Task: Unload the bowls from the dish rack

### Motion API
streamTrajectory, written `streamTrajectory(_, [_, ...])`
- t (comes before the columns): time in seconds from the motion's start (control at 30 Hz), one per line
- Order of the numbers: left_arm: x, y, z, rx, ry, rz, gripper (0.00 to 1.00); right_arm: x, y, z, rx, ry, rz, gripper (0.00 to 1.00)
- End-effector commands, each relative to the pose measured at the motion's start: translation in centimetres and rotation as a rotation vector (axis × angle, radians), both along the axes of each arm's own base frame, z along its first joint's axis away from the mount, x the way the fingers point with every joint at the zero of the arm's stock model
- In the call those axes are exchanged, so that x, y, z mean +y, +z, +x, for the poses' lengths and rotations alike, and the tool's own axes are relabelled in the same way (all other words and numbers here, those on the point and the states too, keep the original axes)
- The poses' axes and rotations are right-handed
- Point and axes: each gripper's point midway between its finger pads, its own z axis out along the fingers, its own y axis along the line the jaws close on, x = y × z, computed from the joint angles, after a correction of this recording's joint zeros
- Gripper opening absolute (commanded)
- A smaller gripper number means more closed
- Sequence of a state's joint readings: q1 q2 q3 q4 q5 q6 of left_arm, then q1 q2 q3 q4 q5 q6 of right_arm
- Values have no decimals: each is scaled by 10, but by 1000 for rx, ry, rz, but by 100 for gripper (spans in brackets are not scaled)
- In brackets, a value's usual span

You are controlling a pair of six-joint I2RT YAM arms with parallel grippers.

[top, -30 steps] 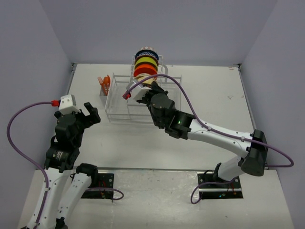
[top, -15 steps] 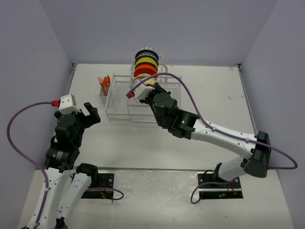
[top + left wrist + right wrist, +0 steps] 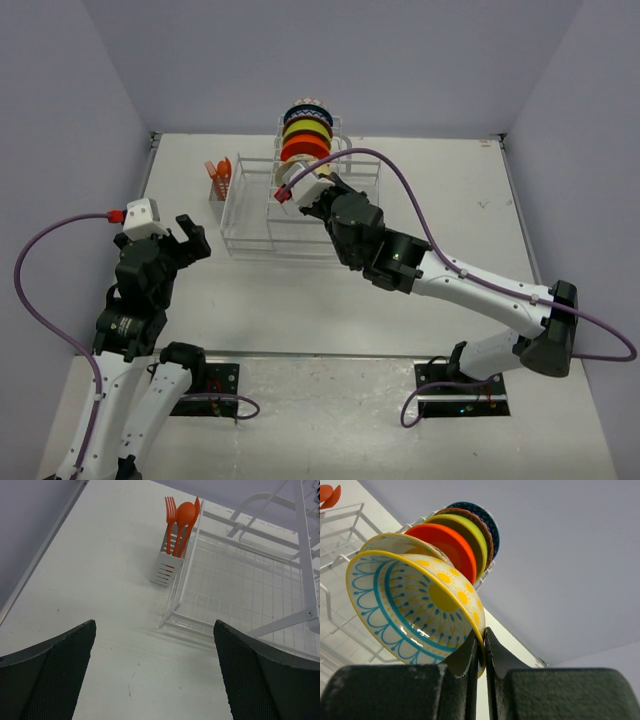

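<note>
Cream with a sun-and-petal print, the front bowl [image 3: 415, 600] stood on edge in the upright slots of the dish rack [image 3: 235, 585], the orange-red bowl [image 3: 447, 545], yellow-green bowl [image 3: 467, 530] and dark blue bowl [image 3: 487, 520] behind it. The right gripper [image 3: 483, 636] had its jaws pinched on that bowl's right-hand rim, so the pull probably had to run along the row's axis, away from its neighbours. The left gripper [image 3: 154, 645] hung over the desk [image 3: 100, 555] off the rack's left corner, jaws wide apart and empty, the farther arm.
</note>
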State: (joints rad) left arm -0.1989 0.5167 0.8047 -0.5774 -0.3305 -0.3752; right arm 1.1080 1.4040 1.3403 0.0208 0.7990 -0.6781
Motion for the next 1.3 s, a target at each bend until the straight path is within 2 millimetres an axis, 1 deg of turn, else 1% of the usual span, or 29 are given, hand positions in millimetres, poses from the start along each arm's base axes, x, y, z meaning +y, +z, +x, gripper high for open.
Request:
streamTrajectory(0.0, [3, 11, 1, -39, 18, -3, 100, -14, 51, -12, -35, 19, 175, 0])
streamTrajectory(0.07, [3, 10, 2, -36, 18, -3, 100, -16, 51, -17, 6, 36, 209, 0])
streamTrajectory(0.13, [2, 11, 1, -39, 17, -4, 100, -22, 63, -26, 24, 77, 272, 0])
streamTrajectory(0.17, [2, 11, 2, -40, 17, -4, 100, -24, 61, -30, 59, 92, 305, 0])
streamTrajectory(0.2, [2, 10, 2, -37, 17, -3, 100, -33, 71, -36, 54, 105, 344, 0])
streamTrajectory(0.27, [3, 10, 2, -36, 20, -3, 100, -41, 74, -42, 70, 109, 384, 0])
streamTrajectory(0.33, [3, 10, 2, -37, 20, -3, 100, -60, 81, -40, 67, 83, 432, 0])
streamTrajectory(0.4, [4, 11, 2, -39, 24, -3, 100, -75, 76, -34, 115, 41, 489, 0])
streamTrajectory(0.43, [4, 11, 2, -39, 24, -3, 100, -101, 80, -17, 117, -33, 533, 0])
streamTrajectory(0.47, [3, 10, 2, -37, 23, -3, 100, -105, 71, -10, 178, -44, 595, 0])
streamTrajectory(0.5, [3, 10, 2, -38, 21, -2, 100, -120, 71, 1, 179, -84, 634, 0])
streamTrajectory(0.53, [3, 10, 2, -38, 20, -2, 100, -153, 65, 24, 180, -195, 729, 0])
streamTrajectory(0.57, [3, 11, 3, -41, 21, -3, 100, -162, 59, 31, 220, -203, 765, 0])
streamTrajectory(0.6, [3, 12, 3, -44, 20, -4, 100, -181, 58, 40, 228, -242, 811, 0])
streamTrajectory(0.63, [3, 11, 3, -43, 22, -1, 100, -229, 49, 59, 224, -370, 923, 0])
streamTrajectory(0.67, [3, 10, 4, -40, 22, -1, 100, -230, 42, 65, 292, -316, 987, 0])
streamTrajectory(0.7, [4, 10, 4, -39, 27, -1, 100, -245, 26, 74, 338, -342, 1039, 0])
streamTrajectory(0.73, [3, 9, 5, -32, 21, 0, 100, -286, 14, 85, 344, -427, 1144, 0])
streamTrajectory(0.77, [3, 9, 5, -34, 18, -1, 100, -293, -20, 106, 444, -462, 1181, 0])
streamTrajectory(0.8, [2, 9, 5, -33, 13, -2, 100, -290, -38, 116, 531, -430, 1216, 0])
streamTrajectory(0.83, [0, 9, 6, -33, 0, -1, 100, -303, -62, 133, 571, -468, 1232, 0])
streamTrajectory(0.87, [-1, 9, 6, -34, -3, -2, 100, -302, -64, 138, 544, -495, 1211, 0])
streamTrajectory(0.9, [-1, 8, 6, -33, -6, -3, 100, -309, -70, 140, 522, -561, 1213, 0])
streamTrajectory(0.97, [-2, 8, 6, -32, -9, -3, 100, -305, -65, 140, 518, -540, 1253, 0])
streamTrajectory(1.03, [-1, 8, 6, -33, -4, -4, 100, -305, -51, 134, 445, -531, 1243, 0])
streamTrajectory(1.17, [-1, 9, 5, -36, -4, -3, 100, -298, -45, 127, 452, -502, 1190, 0])
streamTrajectory(1.2, [-1, 9, 5, -37, -4, -3, 100, -295, -67, 121, 490, -519, 1198, 0])
streamTrajectory(1.23, [-1, 10, 6, -37, -3, -3, 100, -294, -56, 117, 434, -478, 1239, 0])
streamTrajectory(1.27, [-1, 10, 6, -37, -2, -5, 100, -292, -64, 115, 433, -474, 1259, 0])
